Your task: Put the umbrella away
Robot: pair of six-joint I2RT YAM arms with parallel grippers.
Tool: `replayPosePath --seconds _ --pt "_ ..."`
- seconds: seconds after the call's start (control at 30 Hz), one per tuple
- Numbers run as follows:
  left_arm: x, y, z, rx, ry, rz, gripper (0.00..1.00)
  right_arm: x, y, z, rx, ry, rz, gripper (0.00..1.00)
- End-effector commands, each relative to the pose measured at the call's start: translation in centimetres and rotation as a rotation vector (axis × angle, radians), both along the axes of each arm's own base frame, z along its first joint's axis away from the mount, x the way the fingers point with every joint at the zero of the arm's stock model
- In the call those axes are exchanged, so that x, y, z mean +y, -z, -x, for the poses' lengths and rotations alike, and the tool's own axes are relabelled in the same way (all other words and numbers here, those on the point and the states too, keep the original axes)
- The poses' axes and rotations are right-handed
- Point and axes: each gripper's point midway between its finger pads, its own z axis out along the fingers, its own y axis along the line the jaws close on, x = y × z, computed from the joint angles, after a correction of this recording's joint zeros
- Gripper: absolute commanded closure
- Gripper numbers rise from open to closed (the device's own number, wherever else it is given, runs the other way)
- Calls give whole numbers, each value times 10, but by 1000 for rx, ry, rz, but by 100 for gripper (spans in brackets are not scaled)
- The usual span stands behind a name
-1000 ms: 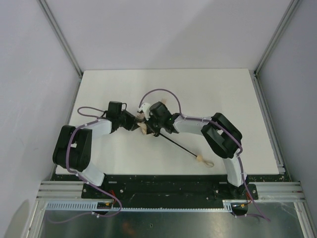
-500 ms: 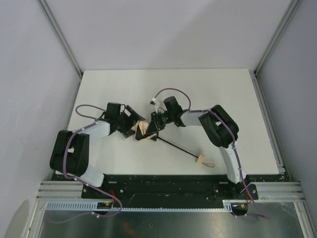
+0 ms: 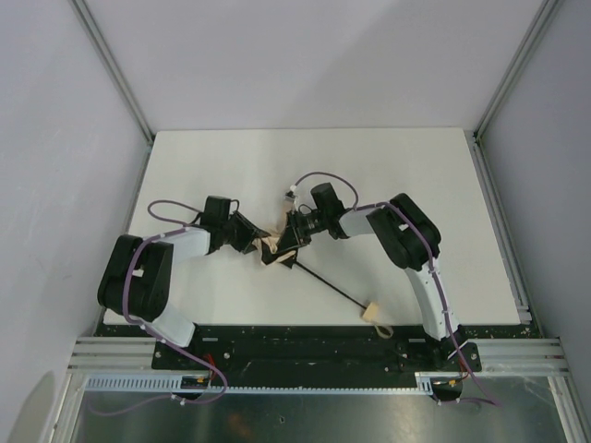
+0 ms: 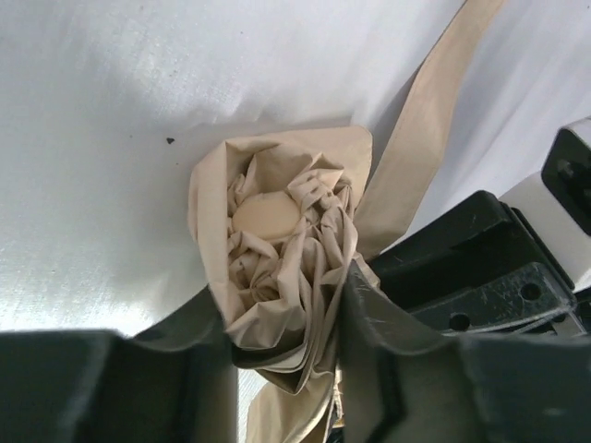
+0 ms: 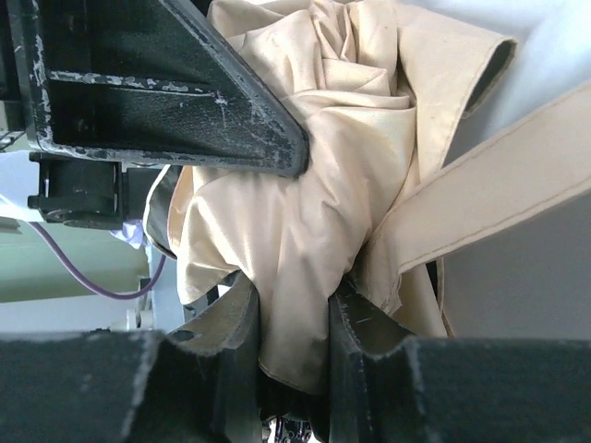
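Top external puts the umbrella (image 3: 273,245) with its bunched canopy (image 4: 277,249) near the middle of the table (image 3: 416,166), a little toward the left edge. The thin shaft (image 3: 328,284) slants away to the handle (image 3: 374,311), which lies right by the near edge.

— Both claws on it?

— On cloth only. The right gripper (image 5: 294,309) has a fold of canopy pinched tight between its jaws. The left gripper (image 4: 282,309) has its fingers pressed against the bundle on either side. I'd call that a grip too, though a looser one.

— So what could go wrong?

— Neither claw holds anything rigid. If the arms pull apart, the fabric could unroll or tear. If they lift, the long shaft might swing and drag the handle off the near edge. The strap (image 4: 425,138) also hangs loose beside the left claw, so it could snag a finger. And the two claws are nearly touching, so a small twist might knock them together.

— Is there anything to put it in?

— No sleeve, bin or box that I can see. The umbrella is the only thing on the table.
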Motion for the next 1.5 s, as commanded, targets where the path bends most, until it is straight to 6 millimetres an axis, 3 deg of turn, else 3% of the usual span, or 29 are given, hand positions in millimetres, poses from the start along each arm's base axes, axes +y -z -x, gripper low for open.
replayPosePath --seconds 0.0,0.07,0.17,0.33,0.47,0.63,0.8,0.97,1.27,1.47 --pt "16 37 24 76 12 -138 80 -10 31 27 117 -1 121 100" --pt "19 38 25 73 11 -155 91 -11 27 19 25 35 179 97" --pt "22 43 26 75 18 -176 99 -14 13 1 -132 96 254 80" --pt "23 46 32 87 24 -179 100 -19 -29 -19 -391 152 366 54" --pt "22 45 33 91 17 -168 100 -15 -63 -21 -654 151 456 28" --pt "22 46 39 138 -4 -154 100 -2 -75 -25 -927 145 554 9" --pt "23 49 43 181 -17 -160 100 24 -65 -29 -1090 159 640 6" --pt "25 50 46 219 -32 -162 100 40 -33 -20 -1185 156 740 11" --pt "26 50 48 244 -41 -163 100 -2 30 -25 -1169 203 957 20" --pt "28 51 48 250 -49 -168 100 -28 38 -27 -1116 215 974 24"
